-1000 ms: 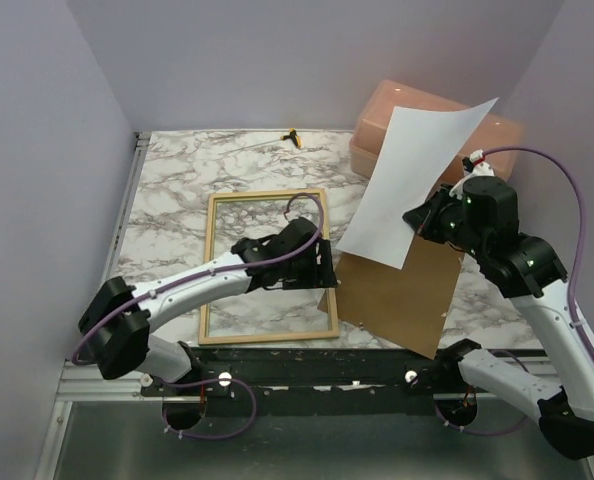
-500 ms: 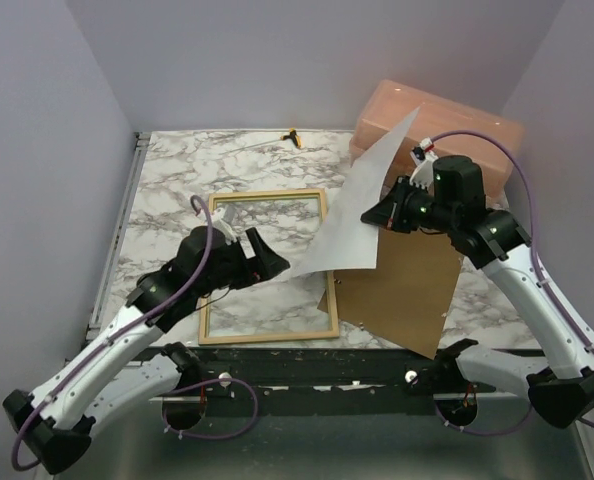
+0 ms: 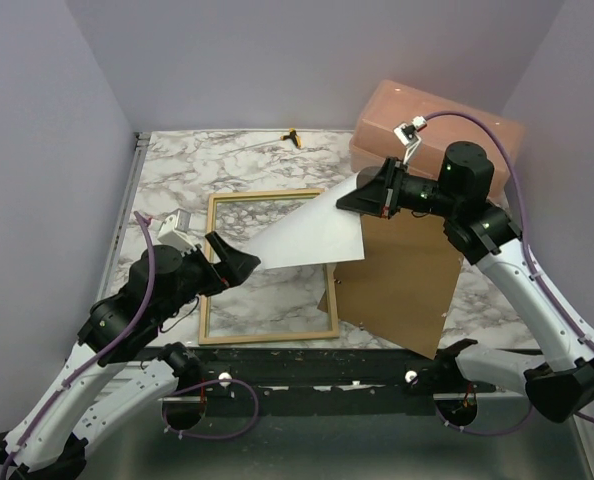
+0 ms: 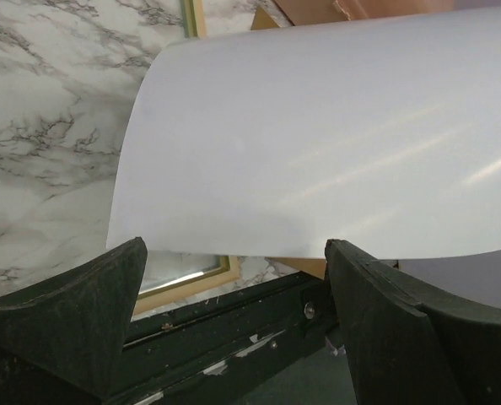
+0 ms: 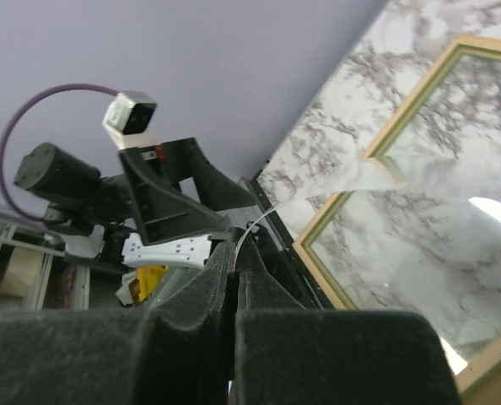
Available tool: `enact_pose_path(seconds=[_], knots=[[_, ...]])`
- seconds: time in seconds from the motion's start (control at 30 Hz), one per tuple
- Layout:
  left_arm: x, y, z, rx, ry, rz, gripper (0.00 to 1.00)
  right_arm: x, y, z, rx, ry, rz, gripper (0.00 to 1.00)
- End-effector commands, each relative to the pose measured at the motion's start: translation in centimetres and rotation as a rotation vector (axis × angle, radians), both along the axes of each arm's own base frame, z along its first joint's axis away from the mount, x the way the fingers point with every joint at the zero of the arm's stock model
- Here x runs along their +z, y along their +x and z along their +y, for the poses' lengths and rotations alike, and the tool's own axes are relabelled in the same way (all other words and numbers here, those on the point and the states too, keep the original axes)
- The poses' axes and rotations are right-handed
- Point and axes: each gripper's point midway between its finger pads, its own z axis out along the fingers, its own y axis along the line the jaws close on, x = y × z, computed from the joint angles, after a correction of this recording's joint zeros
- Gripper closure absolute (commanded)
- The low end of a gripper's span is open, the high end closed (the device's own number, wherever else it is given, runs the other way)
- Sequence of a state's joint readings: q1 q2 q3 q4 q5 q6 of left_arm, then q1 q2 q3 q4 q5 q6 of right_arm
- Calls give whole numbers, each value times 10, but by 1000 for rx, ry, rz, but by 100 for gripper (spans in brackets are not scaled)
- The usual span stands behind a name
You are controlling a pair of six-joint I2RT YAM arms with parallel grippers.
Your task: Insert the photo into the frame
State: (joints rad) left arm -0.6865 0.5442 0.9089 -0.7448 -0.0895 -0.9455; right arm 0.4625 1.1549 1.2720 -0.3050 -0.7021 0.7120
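The photo (image 3: 312, 235), white side up, slants over the right half of the frame (image 3: 267, 334), which lies on the marble table showing light wood rails. My right gripper (image 3: 345, 203) is shut on the photo's right edge; in the right wrist view the sheet (image 5: 257, 226) runs edge-on out of the closed right gripper (image 5: 235, 257). My left gripper (image 3: 239, 265) is open at the photo's lower left corner. In the left wrist view the photo (image 4: 318, 135) fills the top, its near edge level with the tips of the left gripper (image 4: 234, 291), and nothing is clamped.
A stiff brown backing panel (image 3: 402, 285) lies right of the frame, partly under the photo. A pink box (image 3: 427, 125) stands at the back right, behind my right arm. A small yellow-and-black object (image 3: 293, 137) sits at the table's far edge. Walls close in on both sides.
My right gripper swung the photo from upright down and left, so that it slants over the frame. My left arm drew back toward the near left and its jaws opened wider.
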Motion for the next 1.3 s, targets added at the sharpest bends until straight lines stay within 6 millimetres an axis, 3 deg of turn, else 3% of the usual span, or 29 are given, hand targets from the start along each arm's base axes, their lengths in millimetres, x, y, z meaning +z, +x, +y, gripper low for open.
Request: enact_pose_path(seconds=[0.0,0.1,0.2,0.3,0.47,0.57,0.8,0.97,1.27], knots=[[-9,1,11,38,50,13,9,36,-34,6,183,148,-124,100],[-8,1,12,42,50,9,9,29,-47,5,242,178,-168,99],[-5,0,14,48,43,-1,9,3,-55,4,280,161,-135,100],[-3,-1,16,52,40,-10,9,-40,-63,3,310,132,-44,100],[-5,-1,17,54,41,-6,9,-136,-69,-6,230,32,182,99],[-7,-1,16,50,45,0,9,-177,-77,-13,189,-16,278,99],[-11,-1,12,36,48,12,9,-256,-70,-36,-12,-224,480,100],[-15,-1,9,27,47,23,9,-281,-59,-38,-64,-287,549,99],[-20,-2,5,10,33,41,9,-295,-32,-27,-130,-274,625,99]])
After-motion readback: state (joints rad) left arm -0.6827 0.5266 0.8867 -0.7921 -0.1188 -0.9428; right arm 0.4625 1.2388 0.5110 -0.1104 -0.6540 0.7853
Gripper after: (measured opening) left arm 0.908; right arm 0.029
